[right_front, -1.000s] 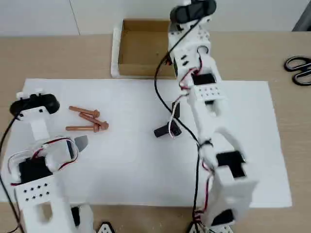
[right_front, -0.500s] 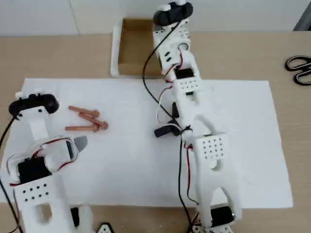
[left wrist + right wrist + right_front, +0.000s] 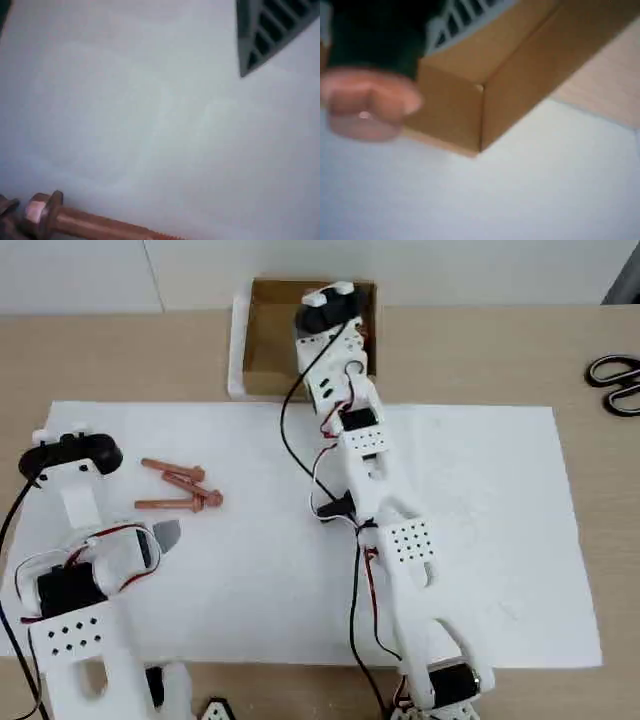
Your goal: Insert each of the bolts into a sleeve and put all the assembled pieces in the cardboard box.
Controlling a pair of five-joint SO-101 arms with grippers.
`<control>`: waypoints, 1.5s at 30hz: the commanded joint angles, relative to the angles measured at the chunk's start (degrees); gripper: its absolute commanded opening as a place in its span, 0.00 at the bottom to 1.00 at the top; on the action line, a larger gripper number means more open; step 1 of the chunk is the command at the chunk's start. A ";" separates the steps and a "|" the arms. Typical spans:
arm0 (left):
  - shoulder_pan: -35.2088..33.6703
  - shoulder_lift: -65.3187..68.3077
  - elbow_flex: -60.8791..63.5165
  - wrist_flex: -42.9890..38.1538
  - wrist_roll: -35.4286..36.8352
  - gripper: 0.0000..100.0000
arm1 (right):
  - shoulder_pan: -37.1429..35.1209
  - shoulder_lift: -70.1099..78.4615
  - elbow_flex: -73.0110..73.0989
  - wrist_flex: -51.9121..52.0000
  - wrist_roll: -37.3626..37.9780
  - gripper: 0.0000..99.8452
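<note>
Assembled piece: a black sleeve (image 3: 370, 47) with a copper bolt head (image 3: 365, 107) protruding from it is clamped in the right gripper (image 3: 335, 300). In the right wrist view it hangs close to an inside corner of the cardboard box (image 3: 520, 75). It is over the box interior.

Cardboard box (image 3: 270, 340): it stands on the worktop (image 3: 120, 350) at the far edge of the white sheet (image 3: 260, 570). A white strip (image 3: 238, 350) lies against its side. The right arm stretches from the near edge of the worktop across the sheet, its wrist above the near part of the box.

Loose bolts (image 3: 183, 487): three copper bolts lie together on the sheet toward the left arm's side, well apart from the box. In the left wrist view one bolt (image 3: 85, 223) lies flat on the sheet, hex head visible.

Second sleeve (image 3: 333, 508): a black piece lies on the sheet near the centre, partly covered by the right arm.

Left gripper (image 3: 165, 535): it is just beside the loose bolts, above the sheet. Its jaws stand apart with bare sheet between them, holding nothing; one ribbed finger (image 3: 270, 30) is seen.

Other: scissors (image 3: 615, 383) lie on the worktop at the right edge, off the sheet.
</note>
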 commanded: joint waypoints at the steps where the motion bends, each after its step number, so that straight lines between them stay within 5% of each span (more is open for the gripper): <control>1: -0.09 -0.79 -0.13 0.35 -0.18 0.30 | -0.22 -1.63 -4.22 -1.19 0.53 0.04; 7: -0.09 -0.79 -0.13 0.35 -0.18 0.30 | -0.13 -0.75 -3.25 1.98 0.53 0.12; 21: -0.09 -0.79 -0.13 0.35 -0.18 0.30 | 1.01 0.57 -8.35 3.91 2.99 0.12; 27: -0.09 -0.79 -0.13 0.35 -0.18 0.30 | 2.42 0.57 -24.88 19.74 2.99 0.12; 33: -0.09 -0.79 -0.13 0.35 -0.18 0.30 | 4.79 -6.29 -25.05 28.97 2.73 0.12; 45: -0.09 -0.79 -0.13 0.35 -0.18 0.30 | 5.85 -28.62 -24.97 66.33 2.64 0.12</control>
